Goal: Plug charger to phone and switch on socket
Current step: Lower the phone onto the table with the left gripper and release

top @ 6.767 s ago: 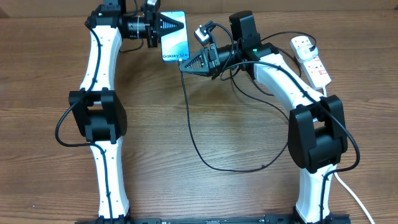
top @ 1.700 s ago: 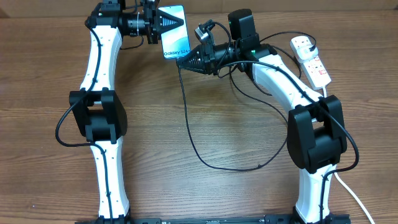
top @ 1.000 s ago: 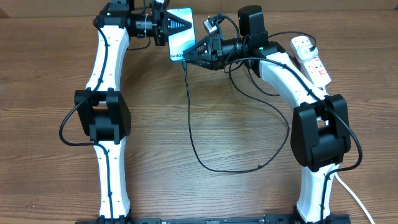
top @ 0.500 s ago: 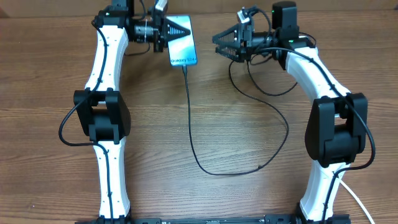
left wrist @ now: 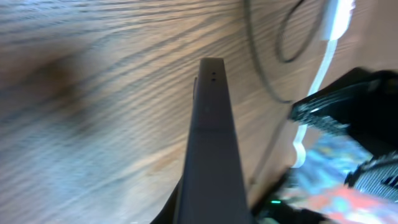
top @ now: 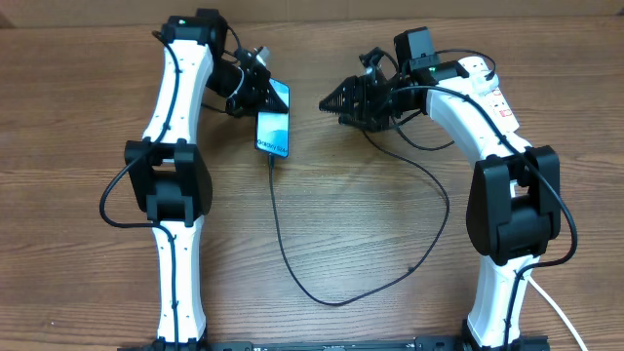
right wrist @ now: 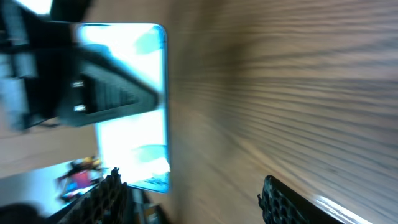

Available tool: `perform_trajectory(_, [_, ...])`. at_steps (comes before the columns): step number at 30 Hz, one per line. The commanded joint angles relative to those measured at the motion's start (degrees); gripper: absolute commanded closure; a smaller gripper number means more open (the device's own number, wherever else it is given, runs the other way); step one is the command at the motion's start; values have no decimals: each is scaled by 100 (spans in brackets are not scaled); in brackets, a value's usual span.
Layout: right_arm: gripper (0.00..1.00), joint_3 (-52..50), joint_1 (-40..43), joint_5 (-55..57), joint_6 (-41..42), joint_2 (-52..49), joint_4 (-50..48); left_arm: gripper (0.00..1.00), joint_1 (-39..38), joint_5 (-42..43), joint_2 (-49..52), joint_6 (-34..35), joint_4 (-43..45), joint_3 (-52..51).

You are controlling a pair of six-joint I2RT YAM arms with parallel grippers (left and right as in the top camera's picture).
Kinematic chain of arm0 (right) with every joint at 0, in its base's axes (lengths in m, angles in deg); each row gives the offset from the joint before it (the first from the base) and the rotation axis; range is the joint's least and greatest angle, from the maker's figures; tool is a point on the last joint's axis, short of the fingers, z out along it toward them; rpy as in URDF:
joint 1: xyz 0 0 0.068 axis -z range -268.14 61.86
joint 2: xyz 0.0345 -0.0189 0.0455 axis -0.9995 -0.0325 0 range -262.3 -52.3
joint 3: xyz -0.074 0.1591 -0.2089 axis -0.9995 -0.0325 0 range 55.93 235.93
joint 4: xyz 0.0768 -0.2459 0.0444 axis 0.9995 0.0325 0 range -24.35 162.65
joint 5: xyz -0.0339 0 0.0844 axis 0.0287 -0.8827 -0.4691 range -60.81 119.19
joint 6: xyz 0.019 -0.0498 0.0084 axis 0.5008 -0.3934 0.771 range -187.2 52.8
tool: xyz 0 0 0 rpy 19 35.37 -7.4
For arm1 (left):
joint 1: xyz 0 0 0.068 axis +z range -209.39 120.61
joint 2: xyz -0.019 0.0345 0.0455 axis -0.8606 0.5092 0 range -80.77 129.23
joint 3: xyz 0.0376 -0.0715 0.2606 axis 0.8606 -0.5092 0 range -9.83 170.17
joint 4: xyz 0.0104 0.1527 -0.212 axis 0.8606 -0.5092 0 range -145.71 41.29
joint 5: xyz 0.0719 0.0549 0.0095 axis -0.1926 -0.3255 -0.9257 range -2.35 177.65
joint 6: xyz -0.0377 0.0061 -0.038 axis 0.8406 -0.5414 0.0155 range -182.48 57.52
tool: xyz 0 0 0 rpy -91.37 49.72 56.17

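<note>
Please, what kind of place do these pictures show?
Probably a robotics lab workbench: a wood-grain table with two robot arms, a phone with a black charger cable, and a white power strip.

Overhead bright, sharp; wrist views motion-blurred, phone (right wrist: pixel 134 149) glaring

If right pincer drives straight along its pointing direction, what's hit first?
Probably the phone, held in the shut left pincer: the open right pincer points left at it, nothing between. Height match is unclear.
</note>
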Motion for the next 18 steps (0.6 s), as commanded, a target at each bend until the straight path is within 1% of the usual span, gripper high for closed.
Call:
perform_trajectory(1, [32, 94, 35, 988, -385, -7, 234, 96, -120, -778, -37, -431, -2, 85])
perform_trajectory(4, [32, 94, 28, 1202, -551, -7, 474, 96, -118, -903, 111, -402, -44, 85])
perform_trajectory(6, [32, 94, 7, 1397, -649, -7, 614, 96, -111, -1091, 278, -260, -96, 85])
perform_trajectory(8, [32, 94, -20, 1550, -662, -7, 691, 96, -107, -1084, 411, -221, -98, 85])
perform_trajectory(12, [32, 92, -79, 1687, -660, -7, 706, 96, -109, -1086, 623, 131, -85, 85])
perform_trajectory(16, [30, 92, -116, 1694, -662, -7, 704, 95, -114, -1113, 647, 229, -2, 85])
perform_trajectory(18, [28, 92, -116, 1733, -662, -7, 708, 96, -114, -1246, 647, 396, 59, 85])
